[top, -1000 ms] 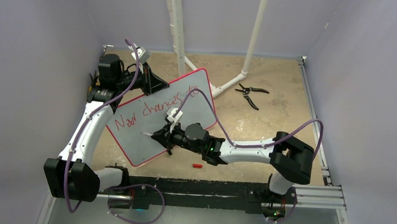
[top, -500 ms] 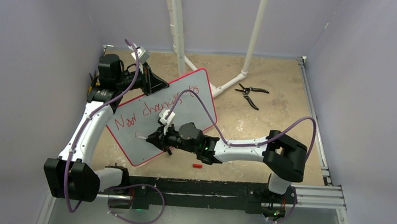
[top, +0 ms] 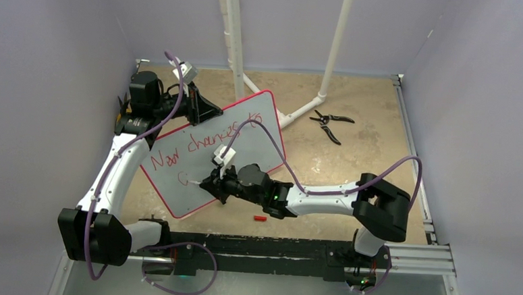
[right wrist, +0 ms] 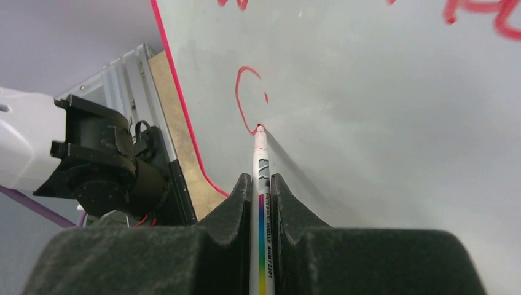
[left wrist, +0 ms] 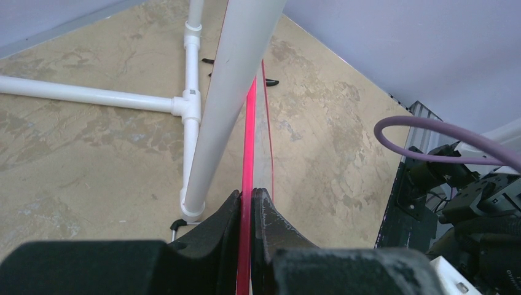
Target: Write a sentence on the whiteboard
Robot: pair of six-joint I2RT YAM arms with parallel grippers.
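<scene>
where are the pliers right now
In the top view the pliers lie on the table toward its far side, to the right of the whiteboard and just beside the foot of the white pipe frame.

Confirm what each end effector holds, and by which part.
Left end effector pinches the whiteboard by its red rim. Right end effector grips the marker around its barrel, tip touching the board.

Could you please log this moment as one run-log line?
left pincer: shut on whiteboard rim | right pincer: shut on marker, tip touching board | sentence: first line written, one curved stroke below
</scene>
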